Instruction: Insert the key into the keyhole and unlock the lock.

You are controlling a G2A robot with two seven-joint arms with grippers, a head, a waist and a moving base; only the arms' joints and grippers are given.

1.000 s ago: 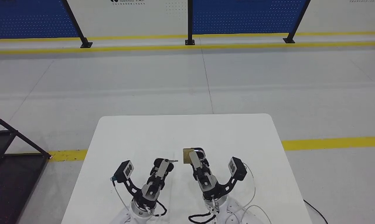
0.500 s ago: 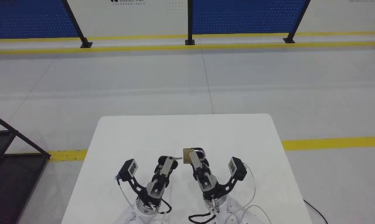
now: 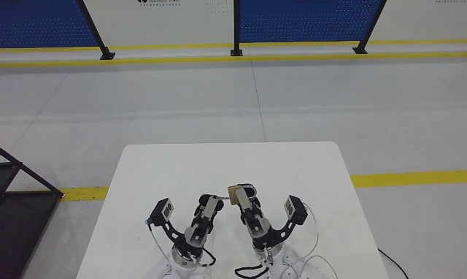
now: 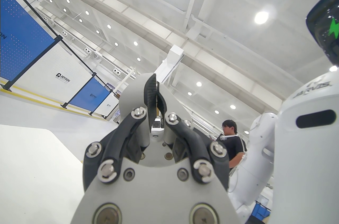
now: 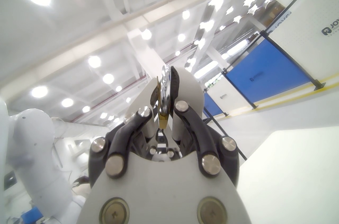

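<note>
In the top view a brass padlock [image 3: 236,194] with a silver shackle is held above the white table [image 3: 292,169], and my right gripper [image 3: 241,199] is shut on it. The right wrist view shows the padlock [image 5: 163,99] edge-on between the fingertips. Just to its left, my left gripper [image 3: 209,203] is shut on a small key [image 3: 220,199] whose tip points at the lock's side and sits very close to it. The left wrist view has the black pads [image 4: 151,97] pressed together, with the key hidden between them.
Both arms rise from the near edge of the table, wrist cameras tilted up at the ceiling. The far half of the table is bare. A black stand [image 3: 22,177] is off the left side, and blue and white barriers [image 3: 233,16] line the floor behind.
My left gripper has shifted right with the key, closing the gap to the padlock. The right gripper and padlock have stayed put.
</note>
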